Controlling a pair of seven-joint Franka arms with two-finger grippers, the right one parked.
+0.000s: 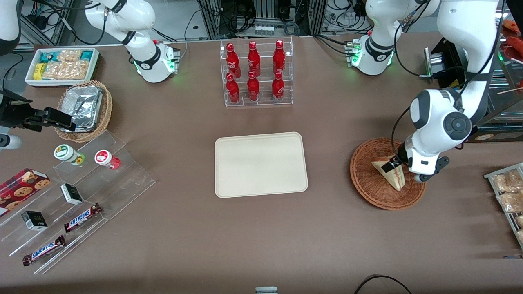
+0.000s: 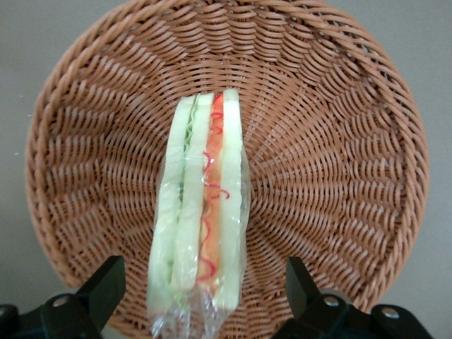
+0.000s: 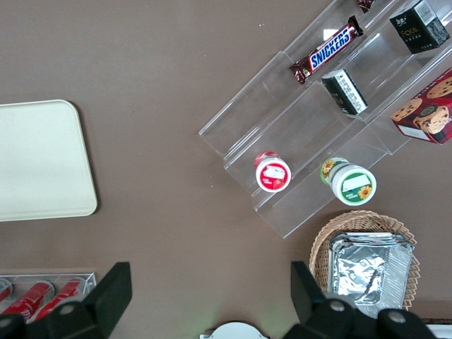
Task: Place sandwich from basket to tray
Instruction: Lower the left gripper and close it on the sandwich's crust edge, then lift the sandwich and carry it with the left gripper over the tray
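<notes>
Wrist view first: the gripper point(image 2: 198, 300) is spread wide, one finger point(image 2: 104, 286) seen on each side of the sandwich point(image 2: 201, 212) with clear gaps, nothing clamped. The sandwich is stood on edge inside the basket point(image 2: 339, 141), filling stripes facing up; its wrap end is cut off at the frame. Seen from the front, the gripper point(image 1: 395, 162) is mostly in view below the bent wrist. Bare table is left between basket and tray point(image 1: 260, 164).

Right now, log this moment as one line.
gripper: over basket, jaws open astride sandwich | sandwich: in basket, ungripped | tray: bare
</notes>
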